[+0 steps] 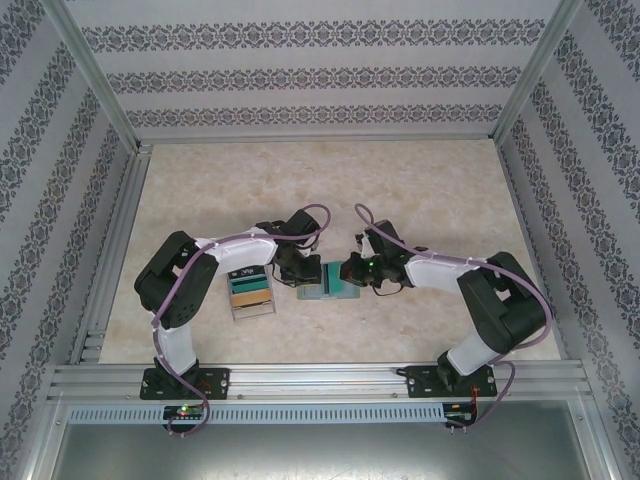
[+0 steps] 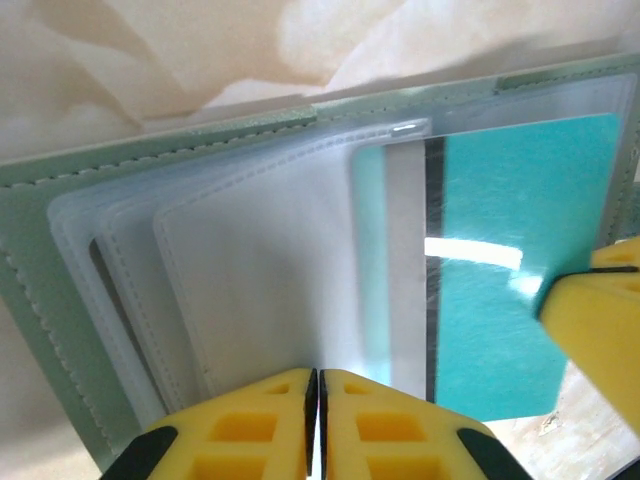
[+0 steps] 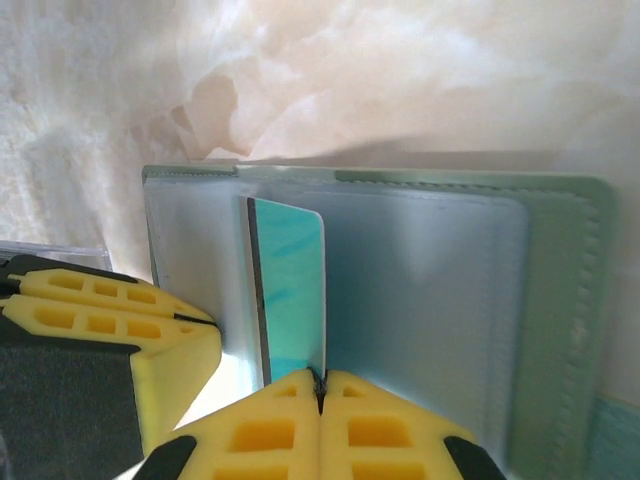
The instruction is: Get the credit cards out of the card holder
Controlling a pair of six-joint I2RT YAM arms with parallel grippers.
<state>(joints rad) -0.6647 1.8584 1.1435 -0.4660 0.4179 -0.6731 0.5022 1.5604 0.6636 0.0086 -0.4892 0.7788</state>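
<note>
The sage-green card holder (image 1: 311, 293) lies open on the table between my two grippers. In the left wrist view its green cover (image 2: 40, 200) frames several clear sleeves (image 2: 250, 260). My left gripper (image 2: 317, 378) is slightly open at the edge of a sleeve. A teal credit card (image 2: 520, 270) with a dark stripe sticks partway out of a sleeve. In the right wrist view my right gripper (image 3: 321, 380) is shut on the near edge of that credit card (image 3: 290, 290), which stands up from the card holder (image 3: 560, 300). The left gripper's yellow fingers (image 3: 110, 310) show at the left.
A clear plastic tray (image 1: 252, 290) of staggered coloured cards sits just left of the card holder, under the left arm. A metal frame rail (image 1: 320, 378) runs along the near edge. Patterned walls enclose the marble-look table (image 1: 320, 185), which has free room at the back.
</note>
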